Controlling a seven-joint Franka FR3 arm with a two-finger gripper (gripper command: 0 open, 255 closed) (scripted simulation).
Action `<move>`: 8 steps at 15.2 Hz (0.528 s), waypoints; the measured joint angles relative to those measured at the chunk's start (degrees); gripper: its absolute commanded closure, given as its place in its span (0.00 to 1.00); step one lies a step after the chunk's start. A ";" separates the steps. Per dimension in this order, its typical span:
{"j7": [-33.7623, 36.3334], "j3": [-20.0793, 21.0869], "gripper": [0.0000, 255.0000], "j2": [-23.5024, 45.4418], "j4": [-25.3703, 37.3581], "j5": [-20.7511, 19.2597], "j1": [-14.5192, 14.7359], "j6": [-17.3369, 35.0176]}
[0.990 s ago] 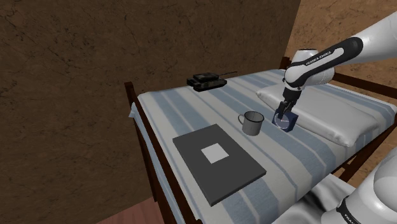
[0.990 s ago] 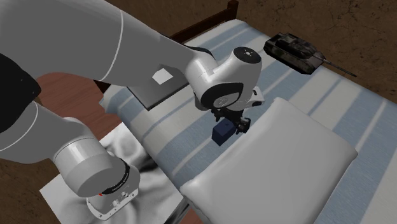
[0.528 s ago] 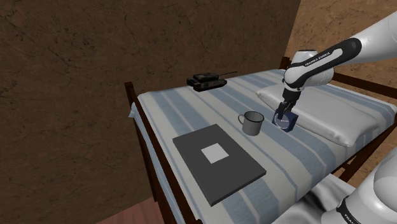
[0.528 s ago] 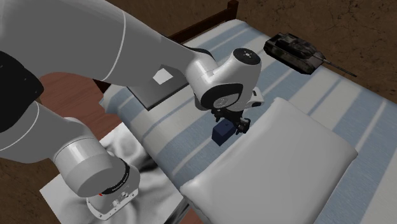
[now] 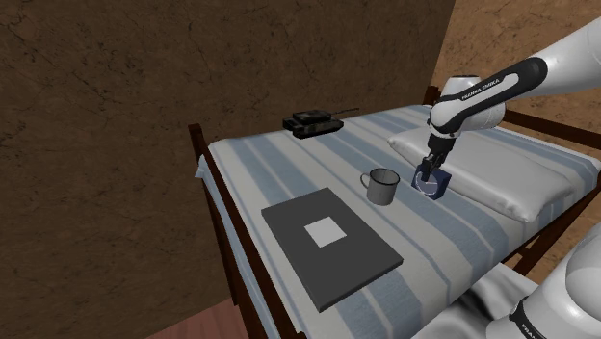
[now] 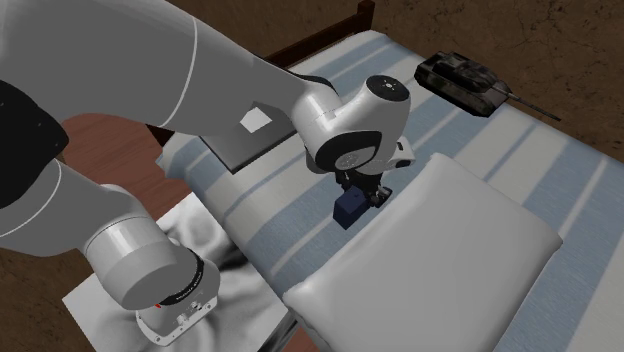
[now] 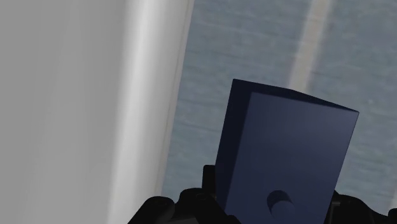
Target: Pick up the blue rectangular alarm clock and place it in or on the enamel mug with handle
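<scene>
Blue clock [image 7: 283, 153] clasped by end effector [image 7: 272, 202] (base cut off), beside pillow [image 7: 63, 108]

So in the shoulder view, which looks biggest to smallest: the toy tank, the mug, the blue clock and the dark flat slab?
1. dark flat slab with a white square.
2. toy tank and mug look about alike; the tank lies farther off, so I won't rank them.
3. blue alarm clock.

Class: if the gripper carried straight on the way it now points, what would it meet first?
The blue clock in the gripper's clasp comes first; beyond it, probably the striped bedcover beside the white pillow.
</scene>
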 measured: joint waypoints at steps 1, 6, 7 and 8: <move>0.01 0.00 1.00 0.00 0.00 0.00 0.00 0.00; 0.30 0.11 1.00 -1.17 1.18 -0.49 -0.08 -2.32; 0.44 0.18 1.00 -1.61 1.46 -0.67 -0.09 -3.00; 0.64 0.29 1.00 -2.15 1.93 -0.88 -0.10 -3.97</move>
